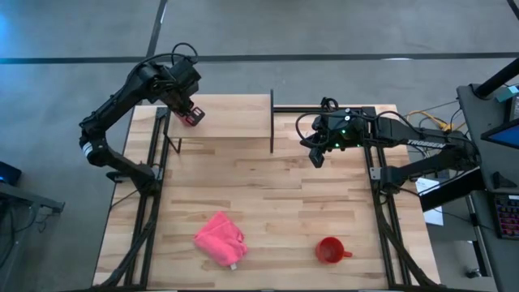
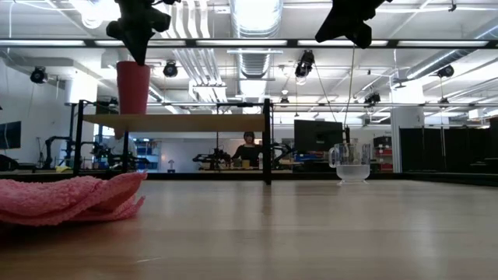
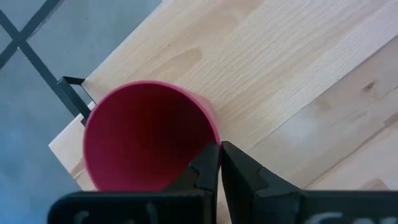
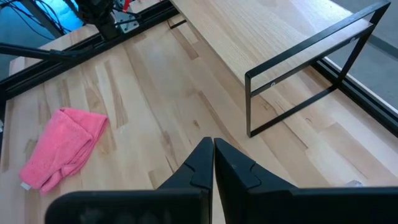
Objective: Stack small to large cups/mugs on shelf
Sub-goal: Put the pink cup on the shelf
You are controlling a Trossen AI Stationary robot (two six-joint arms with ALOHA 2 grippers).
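A robotics lab or industrial research hall, judging by the surroundings of the wooden table (image 1: pixel 276 195). Overhead, exposed silver ventilation ducts (image 2: pixel 257 54), steel ceiling beams and hanging spot lamps (image 2: pixel 37 75). Beyond the table's far edge, a dark monitor (image 2: pixel 317 135), benches crowded with equipment and a person (image 2: pixel 249 148) seated at one of them. Beneath and around the table, bare grey concrete floor (image 1: pixel 324 32) marked with dark lines. Beside the table's right edge, loose cables (image 1: pixel 422 120) and more screens (image 1: pixel 504 130) on a dark stand.
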